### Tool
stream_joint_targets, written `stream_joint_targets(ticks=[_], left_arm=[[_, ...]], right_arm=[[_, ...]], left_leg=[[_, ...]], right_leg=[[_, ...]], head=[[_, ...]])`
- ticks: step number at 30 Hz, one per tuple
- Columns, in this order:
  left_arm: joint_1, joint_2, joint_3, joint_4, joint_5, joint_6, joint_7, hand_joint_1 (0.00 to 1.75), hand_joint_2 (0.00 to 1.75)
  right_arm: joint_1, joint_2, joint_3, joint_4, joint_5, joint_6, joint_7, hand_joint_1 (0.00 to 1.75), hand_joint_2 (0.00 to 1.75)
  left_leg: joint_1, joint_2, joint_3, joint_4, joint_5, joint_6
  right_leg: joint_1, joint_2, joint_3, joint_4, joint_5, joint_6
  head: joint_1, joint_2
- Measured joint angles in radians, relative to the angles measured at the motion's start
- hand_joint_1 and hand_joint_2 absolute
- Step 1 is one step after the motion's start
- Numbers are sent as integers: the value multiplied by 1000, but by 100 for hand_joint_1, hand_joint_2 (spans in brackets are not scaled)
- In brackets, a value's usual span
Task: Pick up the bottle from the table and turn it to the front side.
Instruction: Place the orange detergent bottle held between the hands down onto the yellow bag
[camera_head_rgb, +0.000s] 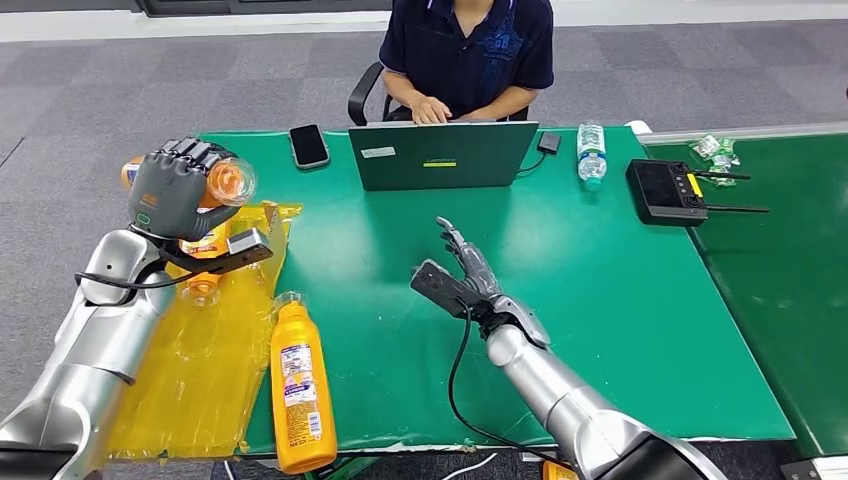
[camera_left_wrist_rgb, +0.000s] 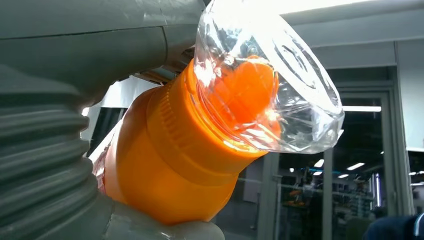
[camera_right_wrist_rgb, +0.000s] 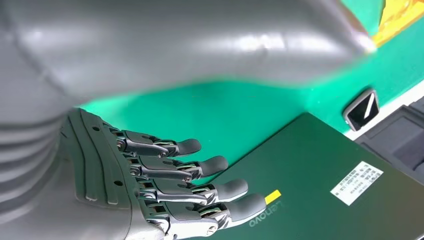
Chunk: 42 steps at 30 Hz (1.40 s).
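My left hand (camera_head_rgb: 172, 190) grips an orange bottle (camera_head_rgb: 221, 184) with a clear cap, lifted above the yellow sheet (camera_head_rgb: 190, 370) at the table's left end. The left wrist view shows that bottle's orange neck (camera_left_wrist_rgb: 170, 160) and clear cap (camera_left_wrist_rgb: 270, 75) close up, held between my left hand's (camera_left_wrist_rgb: 55, 165) fingers and thumb. A second orange bottle (camera_head_rgb: 300, 385) with a label lies on its side near the front edge of the green table (camera_head_rgb: 620, 300). My right hand (camera_head_rgb: 467, 268) hovers open over the table's middle, fingers (camera_right_wrist_rgb: 200, 187) stretched toward the laptop.
A person sits behind an open laptop (camera_head_rgb: 440, 155) at the far edge. A black phone (camera_head_rgb: 309, 146), a water bottle (camera_head_rgb: 591, 155) and a black controller (camera_head_rgb: 668, 190) lie along the back. A second green table (camera_head_rgb: 790, 260) adjoins on the right.
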Motion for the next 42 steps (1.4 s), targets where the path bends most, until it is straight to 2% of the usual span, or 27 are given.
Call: stream_joint_targets(ticks=[6,10,13,19,27,28,31,32,37,42], left_arm=[[9,7,0,16,-2,-4,-2,175,175],[23,7,0,39,19,-47,-46,175,175],[53,-1,-1,84,28,-60,-83,175,175],[118,-12,-9,177,31,-48,-106,175,175],[178,-11,-16,224,29,-97,-144,175,175],[179,-10,-17,228,26,-100,-146,156,175],[180,-6,-23,239,20,-104,-155,25,175],[179,-5,-27,243,20,-104,-159,0,175],[177,-1,-35,256,26,-89,-173,0,175],[167,-1,-37,259,24,-74,-154,0,175]], right_arm=[[10,-4,-5,-10,0,0,0,0,175],[11,-5,-9,-11,-1,3,0,0,175],[12,-6,-19,-11,0,3,2,0,175],[25,-22,-33,-11,0,3,0,0,175],[54,-42,-57,-16,-1,1,-17,0,175],[55,-43,-60,-16,-2,1,-19,0,175],[55,-44,-65,-16,-4,1,-28,0,175],[55,-44,-67,-16,-5,1,-29,0,175],[46,-44,-74,-9,-4,3,-32,0,175],[28,-44,-74,7,2,8,-36,0,175]], left_leg=[[0,0,0,0,0,0],[0,0,0,0,0,0],[0,1,0,0,0,0],[0,1,0,0,0,0],[0,1,-1,0,0,0],[0,1,-1,0,0,0],[0,1,-1,0,0,0],[0,1,-1,0,0,0],[0,1,-1,0,0,0],[0,1,-1,0,0,0]], right_leg=[[0,0,0,0,0,0],[0,0,0,0,0,0],[0,1,-1,0,0,0],[0,1,-1,0,0,0],[0,1,-1,0,0,0],[0,1,-1,0,0,0],[0,1,-1,0,0,0],[0,1,-1,0,0,0],[0,1,-1,0,0,0],[0,1,-1,0,0,0]], head=[[0,0],[0,0],[0,0],[0,0],[0,0],[0,0],[0,0],[0,0],[0,0],[0,0]])
